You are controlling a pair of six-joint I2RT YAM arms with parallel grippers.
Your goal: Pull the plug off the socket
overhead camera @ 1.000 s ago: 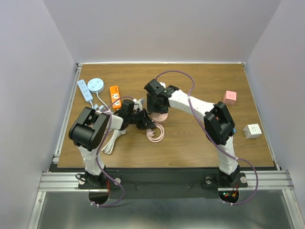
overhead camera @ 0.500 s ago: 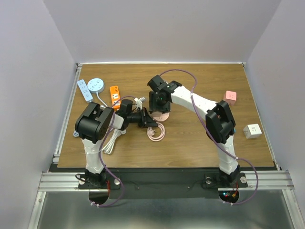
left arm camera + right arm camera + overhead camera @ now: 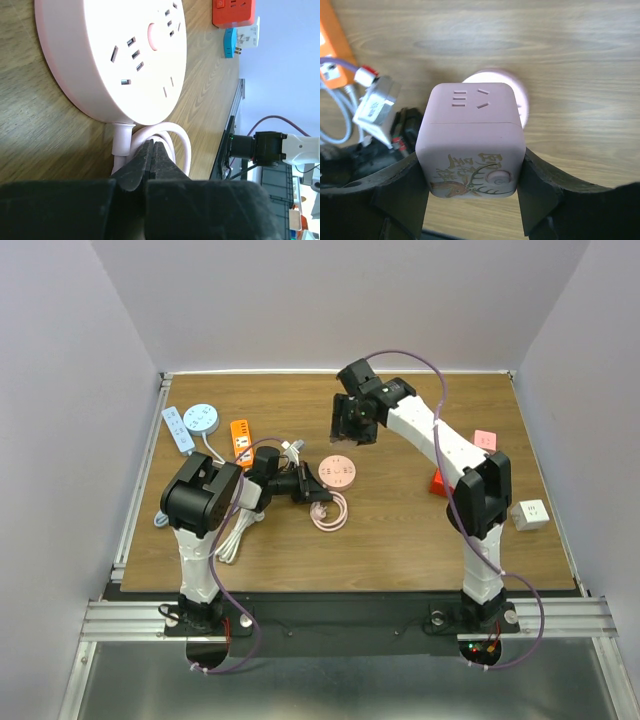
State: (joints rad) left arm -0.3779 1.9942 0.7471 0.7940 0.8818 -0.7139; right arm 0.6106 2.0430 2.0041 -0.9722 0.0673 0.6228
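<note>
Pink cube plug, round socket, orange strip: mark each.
pink cube plug [image 3: 470, 142], right wrist view, decorated face
round socket [image 3: 338, 471], top external view, top face
orange strip [image 3: 241, 440], top external view, its middle

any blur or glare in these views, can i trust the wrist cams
Left wrist view: the black left gripper in the foreground is soft and dark, while the round pink plastic socket is sharp but bright, nearly washed out. Right wrist view: the pink cube-shaped plug is crisp and evenly lit. Top external view: flat light, faint shadows on the wooden table.

Wooden table [image 3: 400, 530]: round pink socket [image 3: 337, 472], orange strip [image 3: 241, 440], white cube [image 3: 529, 514]
</note>
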